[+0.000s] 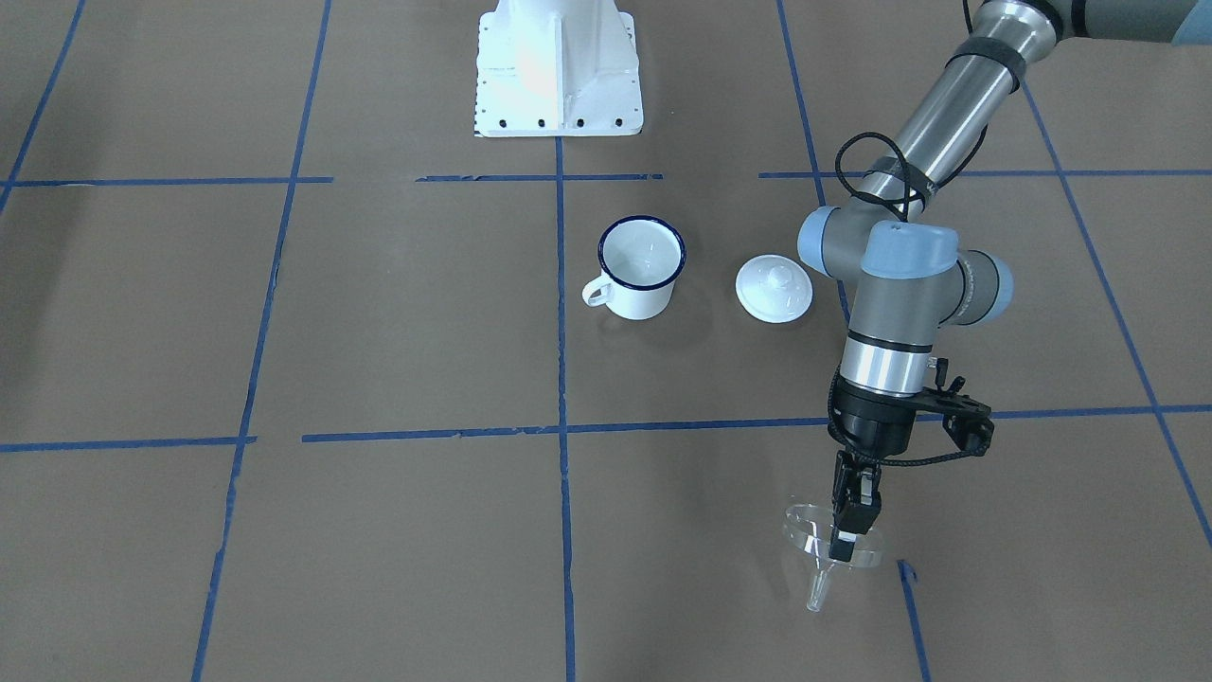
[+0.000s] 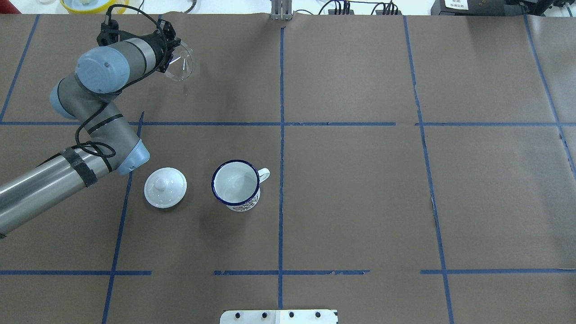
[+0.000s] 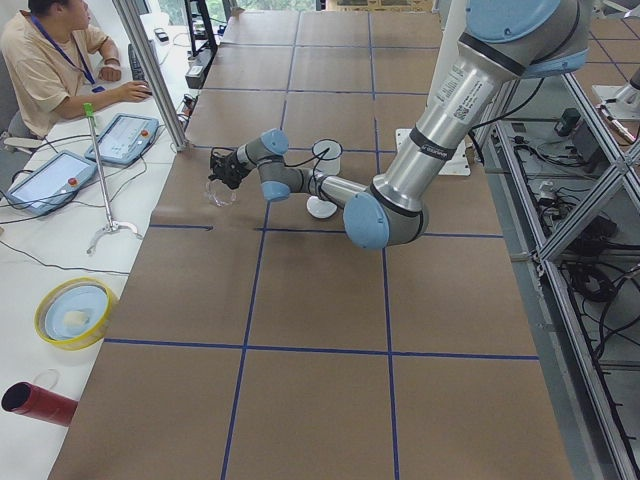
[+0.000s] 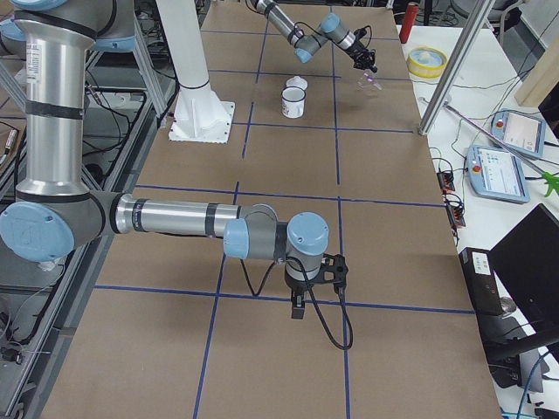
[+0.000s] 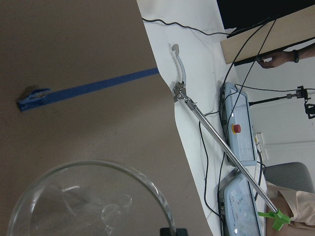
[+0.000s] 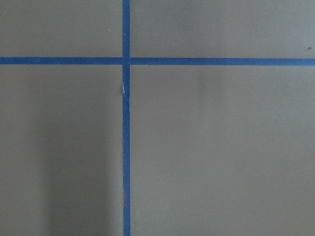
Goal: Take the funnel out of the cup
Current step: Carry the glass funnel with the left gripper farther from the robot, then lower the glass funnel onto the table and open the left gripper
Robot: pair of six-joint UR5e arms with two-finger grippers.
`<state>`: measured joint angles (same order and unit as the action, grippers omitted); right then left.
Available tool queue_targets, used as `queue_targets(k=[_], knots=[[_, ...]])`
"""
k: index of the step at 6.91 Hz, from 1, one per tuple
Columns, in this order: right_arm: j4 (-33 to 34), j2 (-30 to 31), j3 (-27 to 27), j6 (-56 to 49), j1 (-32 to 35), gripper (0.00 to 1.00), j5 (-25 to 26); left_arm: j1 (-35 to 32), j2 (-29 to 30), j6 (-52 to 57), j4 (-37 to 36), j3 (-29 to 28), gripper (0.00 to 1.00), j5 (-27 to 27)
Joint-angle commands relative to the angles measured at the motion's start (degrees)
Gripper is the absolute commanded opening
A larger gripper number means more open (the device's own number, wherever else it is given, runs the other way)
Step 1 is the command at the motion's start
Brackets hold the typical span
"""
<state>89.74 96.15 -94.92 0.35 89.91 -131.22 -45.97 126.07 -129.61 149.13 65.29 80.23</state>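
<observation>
The clear funnel (image 1: 822, 545) hangs tilted in my left gripper (image 1: 843, 547), low over the far part of the table on my left side, well away from the cup. The gripper is shut on the funnel's rim. The funnel also shows in the overhead view (image 2: 183, 63) beside the gripper (image 2: 174, 45), and its mouth fills the bottom of the left wrist view (image 5: 88, 201). The white mug with a dark blue rim (image 1: 644, 289) (image 2: 236, 183) stands upright and empty mid-table. My right gripper (image 4: 299, 307) shows only in the exterior right view; I cannot tell its state.
A white domed lid with a knob (image 1: 774, 289) (image 2: 165, 187) lies beside the mug. The white robot base (image 1: 559, 71) is behind it. Beyond the far table edge are a yellow bowl (image 3: 72, 310), a metal post (image 3: 150, 70), teach pendants and a seated operator (image 3: 50, 60).
</observation>
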Motion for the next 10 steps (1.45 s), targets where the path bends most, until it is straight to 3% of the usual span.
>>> queue_targets(k=[1, 2, 4, 5, 6, 7, 9, 10], knots=[[0.0, 0.0, 0.0, 0.0, 0.0, 1.0, 0.0, 1.06, -0.04, -0.03, 0.11, -0.6, 0.15, -0.6], [0.0, 0.0, 0.0, 0.0, 0.0, 1.0, 0.0, 1.24, -0.04, 0.15, 0.11, -0.6, 0.34, -0.6], [0.0, 0.0, 0.0, 0.0, 0.0, 1.0, 0.0, 1.06, -0.3, 1.64, 0.02, 0.27, 1.0, -0.51], [0.0, 0.0, 0.0, 0.0, 0.0, 1.0, 0.0, 0.45, -1.0, 10.26, -0.5, 5.24, 1.0, 0.1], [0.0, 0.0, 0.0, 0.0, 0.0, 1.0, 0.0, 0.1, -4.92, 13.22, -2.6, 11.47, 1.0, 5.5], [0.0, 0.0, 0.0, 0.0, 0.0, 1.0, 0.0, -0.43, -7.57, 18.73, -9.84, 18.49, 1.0, 11.12], [0.0, 0.0, 0.0, 0.0, 0.0, 1.0, 0.0, -0.34, -16.07, 42.92, -20.59, 32.47, 1.0, 14.23], [0.0, 0.0, 0.0, 0.0, 0.0, 1.0, 0.0, -0.43, -20.9, 53.22, -21.07, 36.45, 1.0, 19.12]])
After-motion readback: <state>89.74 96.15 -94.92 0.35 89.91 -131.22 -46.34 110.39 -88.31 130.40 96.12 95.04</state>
